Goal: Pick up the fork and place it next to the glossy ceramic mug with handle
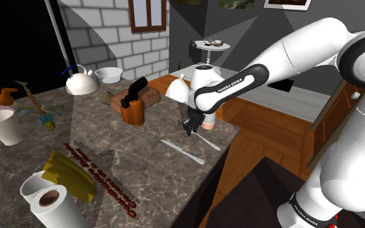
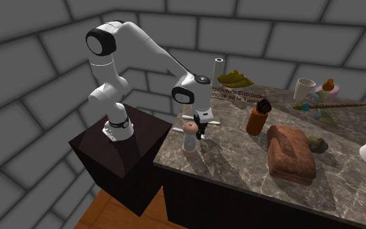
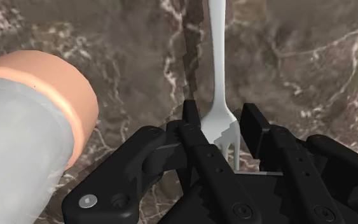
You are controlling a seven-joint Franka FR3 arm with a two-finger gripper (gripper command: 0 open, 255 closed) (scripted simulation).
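A white fork (image 3: 217, 57) lies on the dark marble counter (image 3: 311, 57), its handle pointing away from the hand. My black gripper (image 3: 222, 121) is open around the fork at the neck, just above the tines. In the shoulder view the gripper (image 1: 190, 129) stands low over the counter near its right edge, and the fork's handle (image 1: 210, 142) sticks out beside it. The white mug (image 1: 2, 126) stands far off at the shoulder view's left; in the second exterior view the mug (image 2: 303, 88) is at the back right.
A white shaker with a peach base (image 2: 190, 138) stands right beside the gripper (image 2: 202, 133). A second white utensil (image 1: 182, 151) lies close by. Further along are an orange bottle with black cap (image 1: 133, 103), a brown loaf (image 2: 292, 153), a kettle (image 1: 82, 83) and a white roll (image 1: 45, 197).
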